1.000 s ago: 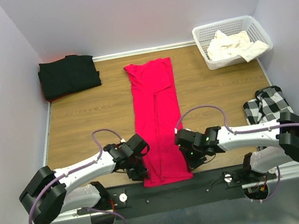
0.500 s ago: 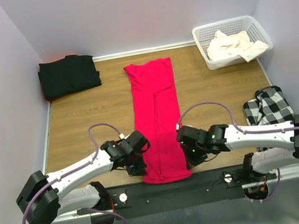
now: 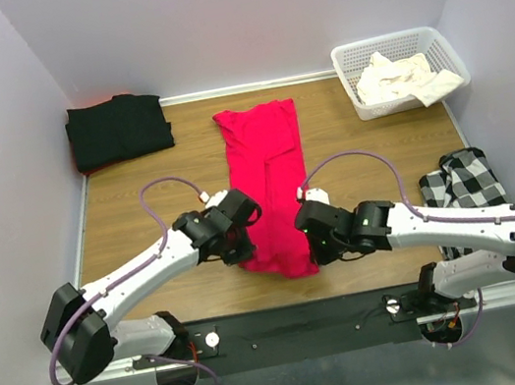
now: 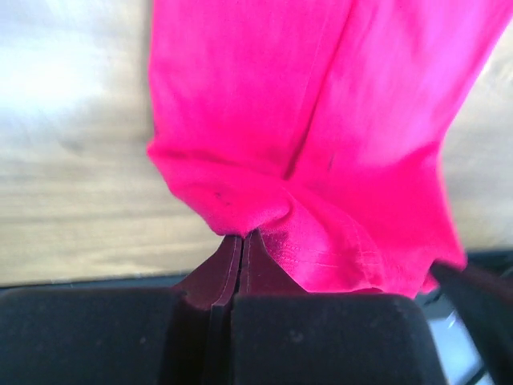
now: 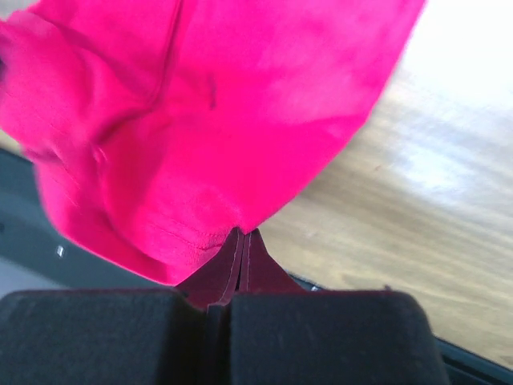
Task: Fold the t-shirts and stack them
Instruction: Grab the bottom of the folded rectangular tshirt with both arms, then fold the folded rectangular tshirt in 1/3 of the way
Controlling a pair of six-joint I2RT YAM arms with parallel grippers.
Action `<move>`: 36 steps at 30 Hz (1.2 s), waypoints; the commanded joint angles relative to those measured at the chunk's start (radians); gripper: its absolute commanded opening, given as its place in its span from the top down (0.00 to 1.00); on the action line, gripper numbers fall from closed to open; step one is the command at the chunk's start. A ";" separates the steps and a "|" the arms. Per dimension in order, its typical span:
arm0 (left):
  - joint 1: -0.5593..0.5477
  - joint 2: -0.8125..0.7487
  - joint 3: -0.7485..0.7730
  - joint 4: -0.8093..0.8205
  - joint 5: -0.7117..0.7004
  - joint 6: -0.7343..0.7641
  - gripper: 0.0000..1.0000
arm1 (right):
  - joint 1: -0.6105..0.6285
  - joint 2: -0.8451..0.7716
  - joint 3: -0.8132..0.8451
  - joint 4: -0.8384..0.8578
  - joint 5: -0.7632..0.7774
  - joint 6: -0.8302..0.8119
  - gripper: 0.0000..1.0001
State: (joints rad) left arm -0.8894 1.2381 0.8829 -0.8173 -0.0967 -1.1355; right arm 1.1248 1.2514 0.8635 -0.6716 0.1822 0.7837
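Left gripper [image 3: 239,244], seen from above at the near-left corner of the bright crimson-red fabric t-shirt [image 3: 263,151]: its jaws are pressed together on a pinch of the hem. In the left wrist view the left gripper [image 4: 242,239] shows only a thin seam between the two dark fingers, with a fold of the red cloth [image 4: 321,120] caught at their tips and spreading away above them.

Right gripper [image 3: 312,243], at the near-right corner of the same shirt: its jaws are likewise closed on the fabric. The right wrist view shows the right gripper [image 5: 242,237] with its fingers all but touching and the red cloth [image 5: 200,104] clamped between them.

The crimson shirt lies as a long narrow strip down the middle of the brown wooden table [image 3: 370,153], its far end flat near the back wall. Its near end is bunched and raised between the two grippers.

A black t-shirt [image 3: 119,129] sits folded at the far left corner of the table, against the side wall. A cream-white t-shirt [image 3: 402,77] lies crumpled in the white plastic lattice basket [image 3: 392,107] at the far right corner, one part draped over the front rim. A black-and-white checked cloth [image 3: 460,182] rests at the right edge of the table, beside the right arm.
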 commanded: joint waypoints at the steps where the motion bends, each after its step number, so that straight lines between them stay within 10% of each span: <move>1: 0.096 0.040 0.086 0.001 -0.110 0.100 1.00 | 0.000 0.055 0.075 -0.028 0.186 -0.017 0.99; 36: 0.421 0.695 0.709 0.101 -0.097 0.589 1.00 | -0.522 0.635 0.534 0.198 0.139 -0.394 0.99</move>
State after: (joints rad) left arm -0.5106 1.8664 1.5055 -0.7185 -0.1715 -0.6201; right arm 0.6403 1.8004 1.3209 -0.4999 0.3542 0.4347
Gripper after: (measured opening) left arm 0.013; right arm 0.013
